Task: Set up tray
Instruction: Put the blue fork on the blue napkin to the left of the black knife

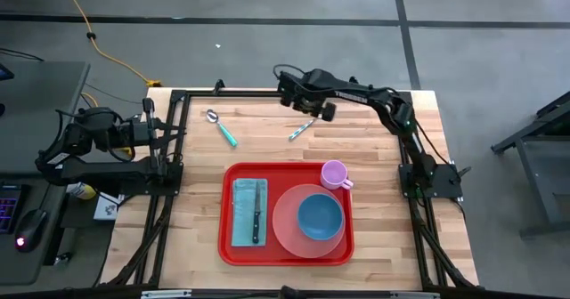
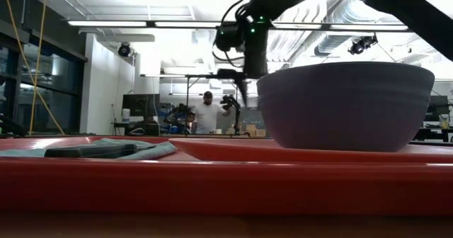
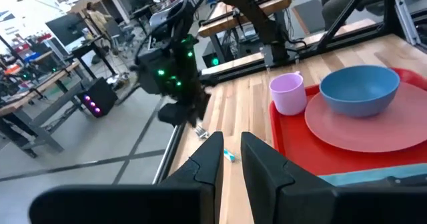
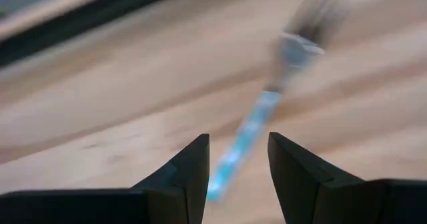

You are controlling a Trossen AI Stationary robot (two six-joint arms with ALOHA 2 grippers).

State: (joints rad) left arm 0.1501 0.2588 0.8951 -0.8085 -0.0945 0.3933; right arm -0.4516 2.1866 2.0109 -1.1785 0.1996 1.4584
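Sitting near the front edge of the table, the tray holds a teal napkin with a knife on it, plus a blue bowl on a pink plate and a lilac cup. Farther back, a spoon and a fork lie on bare wood. The right gripper hovers over the fork's handle, fingers spread (nothing pinched). The left gripper waits off at the side, fingers nearly together, a slim gap showing.

Overhead, table-level (close), two wrist-mounted
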